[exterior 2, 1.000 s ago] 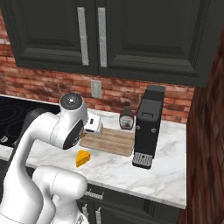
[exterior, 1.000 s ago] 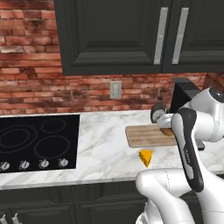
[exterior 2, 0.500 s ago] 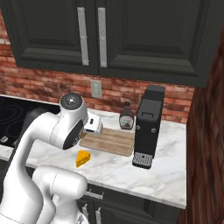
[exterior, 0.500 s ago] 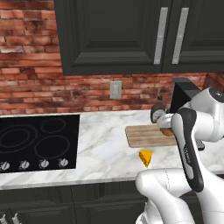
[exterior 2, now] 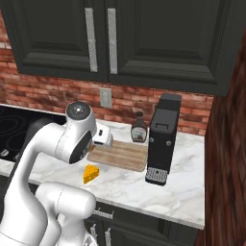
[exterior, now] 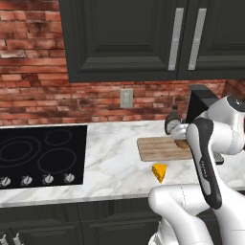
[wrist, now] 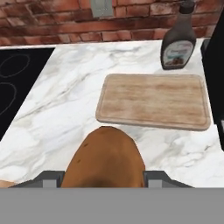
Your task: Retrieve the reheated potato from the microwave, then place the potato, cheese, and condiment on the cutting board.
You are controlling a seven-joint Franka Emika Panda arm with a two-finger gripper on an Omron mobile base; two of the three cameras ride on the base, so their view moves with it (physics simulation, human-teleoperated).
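Note:
My gripper (wrist: 105,180) is shut on the brown potato (wrist: 105,157), which hangs above the marble counter just short of the near left corner of the wooden cutting board (wrist: 153,101). In the left base view the potato (exterior: 182,143) peeks out beside my forearm, over the cutting board (exterior: 160,148). The dark condiment bottle (wrist: 178,41) stands upright behind the board's far right corner. On the counter in front of the board lies the yellow cheese wedge (exterior: 160,172), (exterior 2: 90,173). The microwave is out of view.
A tall black coffee machine (exterior 2: 162,139) stands right of the board, close to its edge. A black cooktop (exterior: 40,155) lies to the left. Brick wall with an outlet (exterior: 126,98) and dark upper cabinets (exterior: 143,38) close off the back.

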